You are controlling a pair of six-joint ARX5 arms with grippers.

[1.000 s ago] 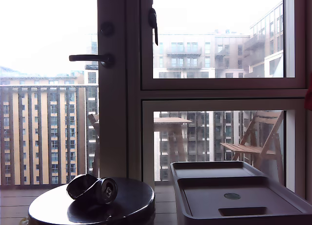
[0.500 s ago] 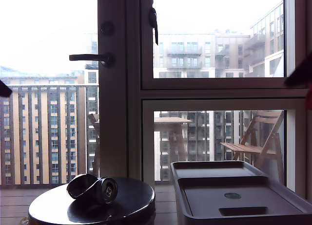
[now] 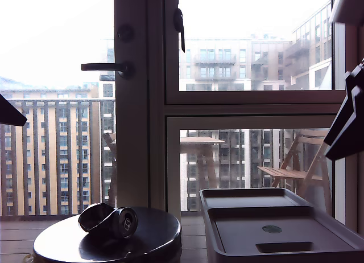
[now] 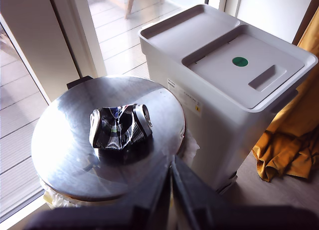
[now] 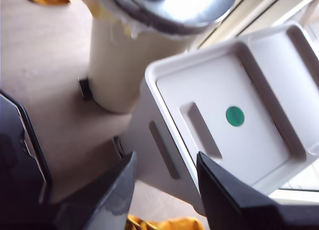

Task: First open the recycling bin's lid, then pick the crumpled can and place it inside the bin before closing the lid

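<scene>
Crumpled can (image 4: 118,128) on round glossy bin lid (image 4: 65,135) beside lidded recycling bin (image 4: 219,125), near balcony window (image 3: 250,41). My first gripper (image 4: 172,190) closed, empty; my second gripper (image 5: 164,182) parted, empty.

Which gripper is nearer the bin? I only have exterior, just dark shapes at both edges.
Observer: My second gripper. Its wrist view looks down on the lid, and the jaws are open.
Operator: Anything around the bin's base?
Observer: A yellow cloth lies on the floor against it.
Operator: First gripper?
Observer: My first gripper looks shut. It points toward the can without touching it.
</scene>
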